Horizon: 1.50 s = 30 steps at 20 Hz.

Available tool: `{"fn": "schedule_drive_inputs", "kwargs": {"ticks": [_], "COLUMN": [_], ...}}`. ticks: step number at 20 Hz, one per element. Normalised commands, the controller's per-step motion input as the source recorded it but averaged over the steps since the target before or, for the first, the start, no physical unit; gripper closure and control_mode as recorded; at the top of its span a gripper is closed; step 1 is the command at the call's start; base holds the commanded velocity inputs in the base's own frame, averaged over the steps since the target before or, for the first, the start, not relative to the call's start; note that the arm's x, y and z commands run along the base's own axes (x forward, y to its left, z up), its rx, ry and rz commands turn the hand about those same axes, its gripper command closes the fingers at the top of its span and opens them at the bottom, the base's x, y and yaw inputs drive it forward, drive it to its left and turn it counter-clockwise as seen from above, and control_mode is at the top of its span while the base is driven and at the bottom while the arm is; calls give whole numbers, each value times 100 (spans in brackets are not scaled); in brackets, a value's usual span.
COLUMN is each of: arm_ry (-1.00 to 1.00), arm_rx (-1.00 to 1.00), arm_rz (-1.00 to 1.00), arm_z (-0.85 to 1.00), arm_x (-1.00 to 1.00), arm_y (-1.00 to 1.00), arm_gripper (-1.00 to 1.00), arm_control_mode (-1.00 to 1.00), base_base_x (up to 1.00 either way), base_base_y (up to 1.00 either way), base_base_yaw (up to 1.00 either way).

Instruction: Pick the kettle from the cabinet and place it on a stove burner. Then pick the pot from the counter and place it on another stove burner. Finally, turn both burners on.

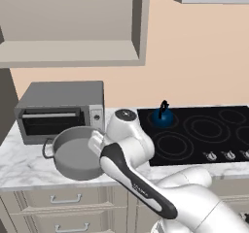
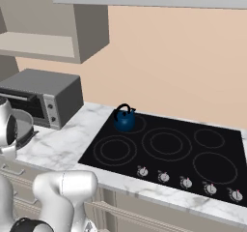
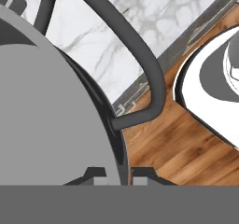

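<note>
Counter [image 1: 19,164]: pot [image 3: 51,120] rim between gripper [image 3: 117,174] fingertips

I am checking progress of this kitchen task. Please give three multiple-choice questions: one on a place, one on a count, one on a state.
1. Where is the kettle?
A. in the cabinet
B. on a rear burner of the cooktop
C. in the pot

2. How many knobs line the cooktop's front edge?
A. three
B. five
C. seven

3. What is the gripper doing?
A. shut on the pot rim
B. open above the kettle
C. holding a knob

Key: 1 B, it stands on rings; 2 B, right base view; 3 A, rim between fingertips.
</note>
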Motion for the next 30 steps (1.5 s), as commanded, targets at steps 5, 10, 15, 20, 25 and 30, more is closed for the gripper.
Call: {"fn": "schedule_drive_inputs", "kwargs": {"ticks": [5, 10, 15, 20, 25, 30], "arm_ry": [0, 0, 0, 1, 3, 0], "arm_rx": [0, 0, 0, 0, 0, 0], "arm_rz": [-13, -13, -12, -13, -14, -13], "arm_z": [36, 35, 34, 30, 23, 15], "arm_x": [-23, -22, -21, -14, -5, -7], "arm_y": [-32, -30, -29, -29, -33, -31], "arm_gripper": [100, 100, 100, 100, 100, 100], "arm_control_mode": [-100, -100, -100, -100, -100, -100], "base_base_x": [0, 0, 0, 0, 0, 0], "base_base_y": [0, 0, 0, 0, 0, 0], "base_base_yaw": [0, 0, 0, 0, 0, 0]}}
